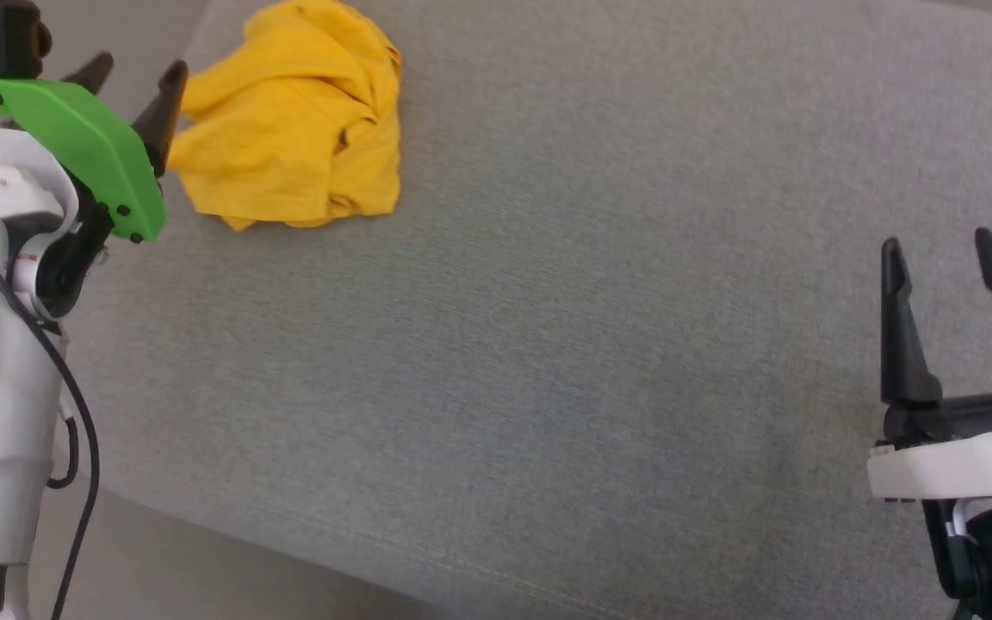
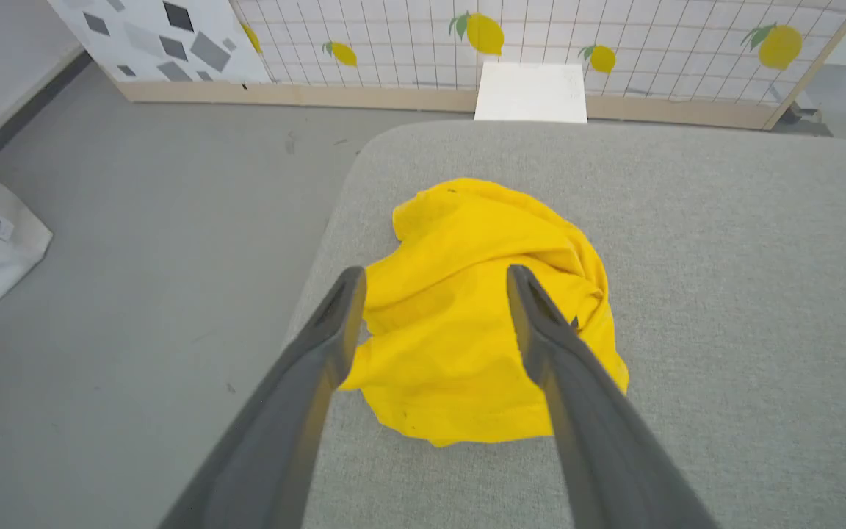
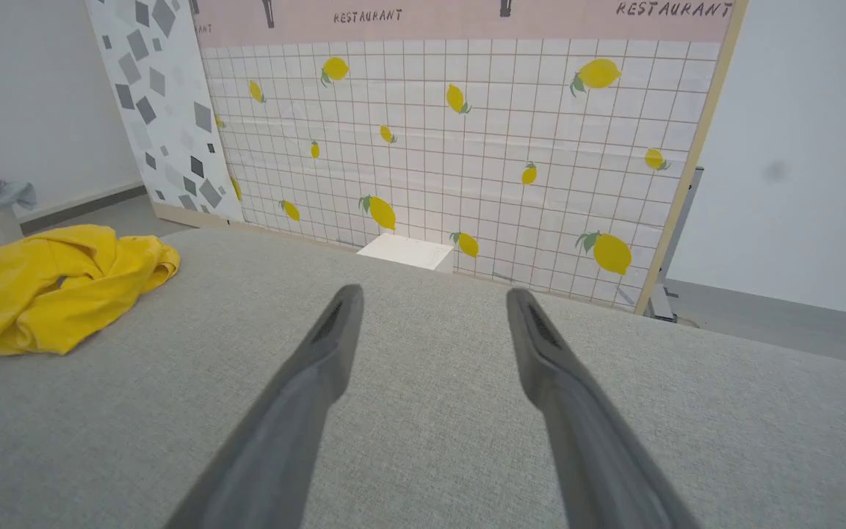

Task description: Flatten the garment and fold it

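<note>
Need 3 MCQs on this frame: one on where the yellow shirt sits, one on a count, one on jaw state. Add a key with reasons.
1. Where on the grey fabric-covered surface does the crumpled mustard-yellow cotton T-shirt lie?
A. In the middle
B. By the far left corner, just ahead of the left gripper
C. At the near right edge

2. How many garments lie on that surface?
A. One
B. Two
C. Three

3. How do the jaws of the left gripper and the right gripper stand?
A. Both shut
B. Left shut on the T-shirt, right open
C. Both open, gripping nothing

Key:
1 B: the head view shows the heap up by that corner, next to the left jaws.
2 A: one yellow heap is on it.
3 C: each pair stands wide apart, with no cloth pinched.
</note>
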You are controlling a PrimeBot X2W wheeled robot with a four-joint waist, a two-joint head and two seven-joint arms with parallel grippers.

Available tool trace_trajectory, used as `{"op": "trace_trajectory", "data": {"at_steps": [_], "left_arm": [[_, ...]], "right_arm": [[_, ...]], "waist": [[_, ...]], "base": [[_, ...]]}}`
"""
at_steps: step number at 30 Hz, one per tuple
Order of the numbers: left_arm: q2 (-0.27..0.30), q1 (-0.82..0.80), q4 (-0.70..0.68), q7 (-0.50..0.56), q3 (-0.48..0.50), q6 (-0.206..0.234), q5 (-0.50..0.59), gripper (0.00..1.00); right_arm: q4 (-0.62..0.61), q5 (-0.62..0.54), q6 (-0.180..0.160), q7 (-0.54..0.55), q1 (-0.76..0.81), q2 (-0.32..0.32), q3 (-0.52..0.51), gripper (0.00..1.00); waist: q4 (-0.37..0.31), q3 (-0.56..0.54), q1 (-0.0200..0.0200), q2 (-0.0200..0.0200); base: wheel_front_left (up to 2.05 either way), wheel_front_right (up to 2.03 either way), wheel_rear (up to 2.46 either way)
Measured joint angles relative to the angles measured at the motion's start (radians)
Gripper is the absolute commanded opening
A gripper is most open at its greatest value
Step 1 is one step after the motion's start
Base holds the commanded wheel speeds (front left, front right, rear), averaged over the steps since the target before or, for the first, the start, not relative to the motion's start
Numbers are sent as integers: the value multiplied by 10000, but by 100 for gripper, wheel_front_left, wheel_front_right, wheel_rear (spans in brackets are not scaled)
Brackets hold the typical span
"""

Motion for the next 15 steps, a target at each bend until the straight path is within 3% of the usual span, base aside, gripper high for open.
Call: {"op": "trace_trajectory", "data": {"at_steps": [8,15], "left_arm": [[123,-224,656,1582,-343,0,-999,100],[268,-398,1183,1789,-345,67,-1221,100]], "right_arm": [[-1043,-278,0,554,-69,0,92,100],[-1348,-309,0,656,-175,0,61,100]], "waist": [[-453,977,0,0],[-841,1771,1,0]], "base": [[0,0,0],[0,0,0]]}}
